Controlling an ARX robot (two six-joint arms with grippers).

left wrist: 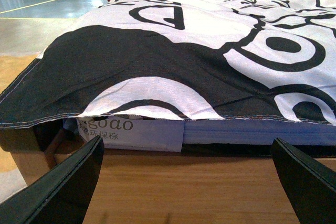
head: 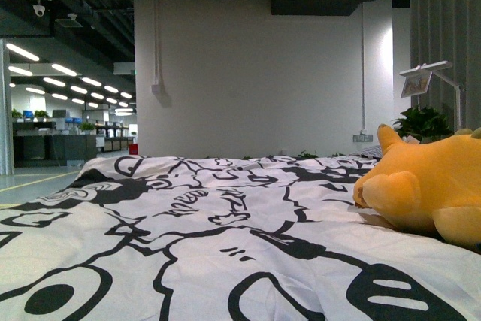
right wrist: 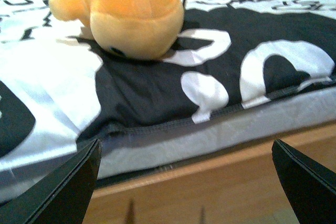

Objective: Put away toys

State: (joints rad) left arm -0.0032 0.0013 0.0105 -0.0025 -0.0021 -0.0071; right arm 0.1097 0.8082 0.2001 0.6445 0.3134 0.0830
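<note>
The orange-yellow plush toy [head: 428,186] lies on the black-and-white patterned bed cover [head: 225,231] at the right of the front view. It also shows in the right wrist view [right wrist: 131,11], lying beyond the bed's edge. My right gripper [right wrist: 186,182] is open and empty, low over the wooden bed frame [right wrist: 220,187], short of the toy. My left gripper [left wrist: 186,182] is open and empty over the wooden frame [left wrist: 184,182] at the bed's other corner, with no toy near it. Neither arm shows in the front view.
The cover [left wrist: 210,51] hangs over a mattress with a white label [left wrist: 131,129]. A potted plant [head: 425,122] and a lamp [head: 428,80] stand behind the toy. A white wall [head: 255,80] and an office hall [head: 60,110] lie beyond the bed.
</note>
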